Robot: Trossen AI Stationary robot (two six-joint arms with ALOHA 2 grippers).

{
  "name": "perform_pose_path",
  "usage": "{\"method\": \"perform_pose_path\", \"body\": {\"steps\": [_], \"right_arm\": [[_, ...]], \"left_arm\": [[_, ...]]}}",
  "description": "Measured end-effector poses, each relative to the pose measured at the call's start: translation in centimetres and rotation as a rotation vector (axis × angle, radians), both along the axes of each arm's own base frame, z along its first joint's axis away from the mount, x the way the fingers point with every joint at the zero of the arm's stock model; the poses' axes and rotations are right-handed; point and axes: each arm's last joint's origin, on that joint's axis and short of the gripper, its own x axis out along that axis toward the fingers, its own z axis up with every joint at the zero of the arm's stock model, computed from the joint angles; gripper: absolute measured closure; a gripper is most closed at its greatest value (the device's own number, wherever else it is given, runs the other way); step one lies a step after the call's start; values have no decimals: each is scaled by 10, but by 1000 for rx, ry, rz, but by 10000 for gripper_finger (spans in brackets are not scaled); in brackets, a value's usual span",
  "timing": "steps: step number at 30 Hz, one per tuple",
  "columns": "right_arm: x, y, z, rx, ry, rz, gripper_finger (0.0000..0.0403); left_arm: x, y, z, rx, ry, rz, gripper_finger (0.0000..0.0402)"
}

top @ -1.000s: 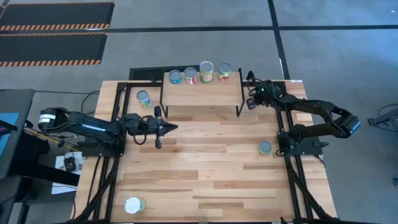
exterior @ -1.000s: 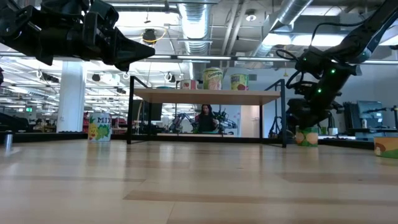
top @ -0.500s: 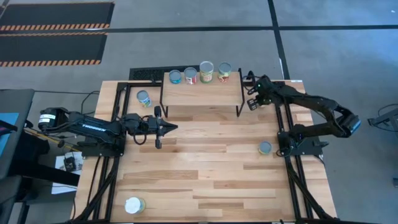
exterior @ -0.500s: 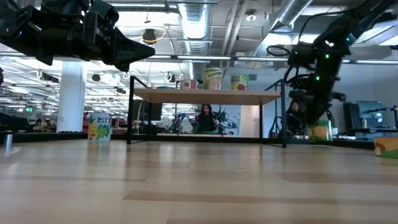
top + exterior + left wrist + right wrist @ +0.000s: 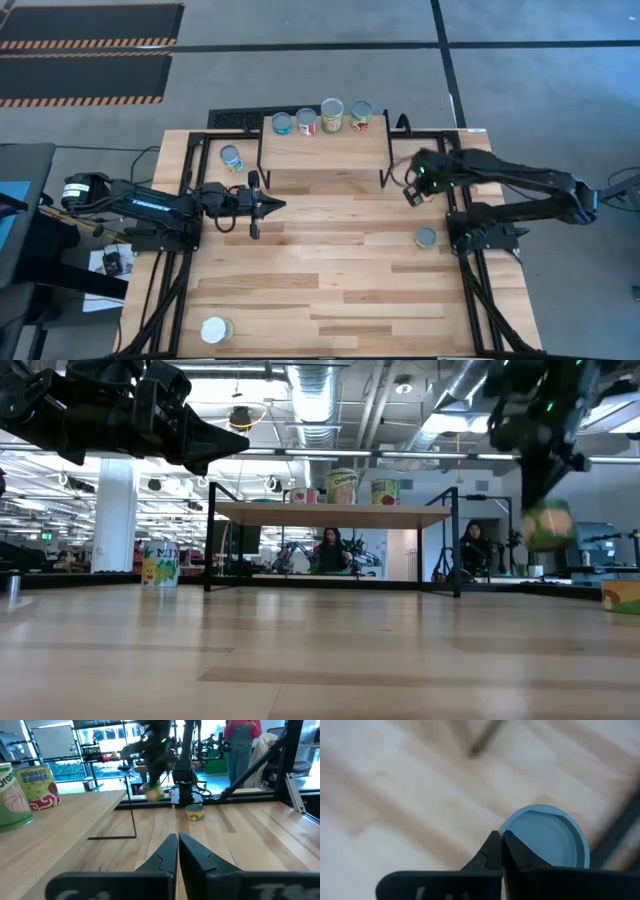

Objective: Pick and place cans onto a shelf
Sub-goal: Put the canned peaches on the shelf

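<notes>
Low view: right pincer (image 5: 545, 510) clamped on can (image 5: 547, 526), raised off bench (image 5: 320, 660) beside shelf (image 5: 330, 514); left pincer (image 5: 262, 205) together.

counter (image 5: 330, 290): light wood planks, black frame | floor: grey, two black mats with striped edges (image 5: 85, 50) | room behind: seated person (image 5: 328, 550), white column (image 5: 113, 525), ceiling ducts (image 5: 310, 390)
</notes>
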Motion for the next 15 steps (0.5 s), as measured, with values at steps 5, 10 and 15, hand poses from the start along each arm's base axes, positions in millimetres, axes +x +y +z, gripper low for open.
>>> {"method": "perform_pose_path", "body": {"steps": [5, 10, 15], "right_arm": [[13, 49, 18, 49, -245, 247, 395], [45, 95, 51, -19, -583, 591, 395], [91, 100, 79, -259, -607, 716, 395]], "left_arm": [[0, 0, 0, 0, 0, 0, 395], [0, 0, 0, 0, 0, 1, 395], [0, 0, 0, 2, -5, 6, 395]]}}
